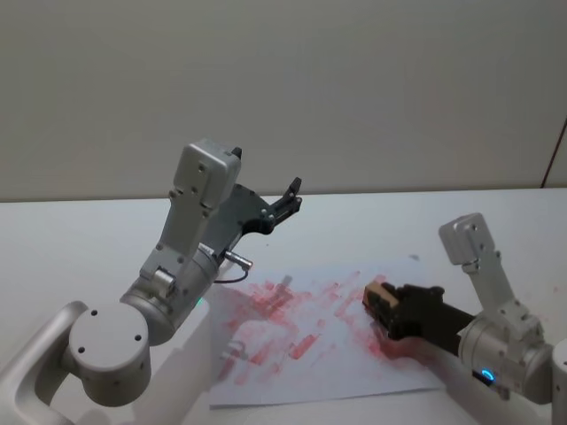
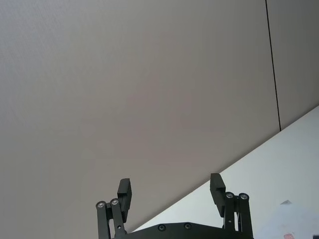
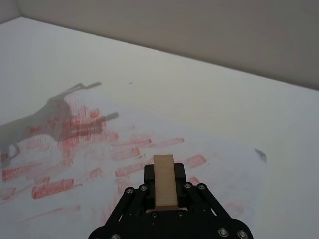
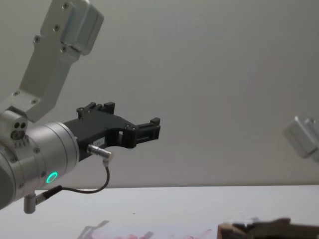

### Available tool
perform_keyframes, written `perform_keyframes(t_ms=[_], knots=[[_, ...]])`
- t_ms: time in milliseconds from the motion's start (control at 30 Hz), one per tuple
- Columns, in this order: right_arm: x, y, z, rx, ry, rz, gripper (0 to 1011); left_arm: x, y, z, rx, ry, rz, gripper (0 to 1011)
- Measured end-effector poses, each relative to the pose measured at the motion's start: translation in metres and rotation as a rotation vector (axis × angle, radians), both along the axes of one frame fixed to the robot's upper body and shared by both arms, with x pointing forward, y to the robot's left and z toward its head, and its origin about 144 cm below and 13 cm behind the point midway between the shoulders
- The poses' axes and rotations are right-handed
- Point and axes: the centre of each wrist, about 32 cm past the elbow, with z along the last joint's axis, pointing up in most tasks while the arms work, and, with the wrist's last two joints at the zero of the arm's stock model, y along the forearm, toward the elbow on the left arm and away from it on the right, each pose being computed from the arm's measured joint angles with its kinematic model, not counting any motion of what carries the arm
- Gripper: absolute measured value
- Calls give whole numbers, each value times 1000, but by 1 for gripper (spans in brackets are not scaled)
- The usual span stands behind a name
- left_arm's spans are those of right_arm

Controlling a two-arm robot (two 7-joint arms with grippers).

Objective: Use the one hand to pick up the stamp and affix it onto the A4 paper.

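Observation:
The stamp (image 3: 165,180), a small light-brown wooden block, sits between the black fingers of my right gripper (image 3: 165,174), which is shut on it. In the head view the stamp (image 1: 376,291) hangs just above the right part of the A4 paper (image 1: 301,354), a white sheet covered in smudgy red marks. The same sheet (image 3: 89,144) spreads out below the held block in the right wrist view. In the chest view the stamp (image 4: 227,230) peeks in at the bottom edge. My left gripper (image 1: 291,197) is raised high above the table, open and holding nothing, pointing toward the wall (image 2: 172,191).
The white tabletop (image 1: 80,239) surrounds the sheet on all sides. A plain beige wall (image 1: 283,88) rises behind the table. My left arm's grey body (image 1: 177,266) stands over the sheet's left edge and casts a shadow (image 3: 60,107) on it.

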Motion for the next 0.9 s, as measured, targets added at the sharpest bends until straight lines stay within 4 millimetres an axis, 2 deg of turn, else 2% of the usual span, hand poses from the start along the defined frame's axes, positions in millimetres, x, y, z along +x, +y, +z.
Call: perform_keyframes(t_ms=[500, 900], knots=[[-3, -6, 30, 75, -195, -91, 216, 0, 0, 0, 0, 0, 0, 1001], [-37, -26, 38, 110, -251, -257, 217, 0, 0, 0, 0, 0, 0, 1001]])
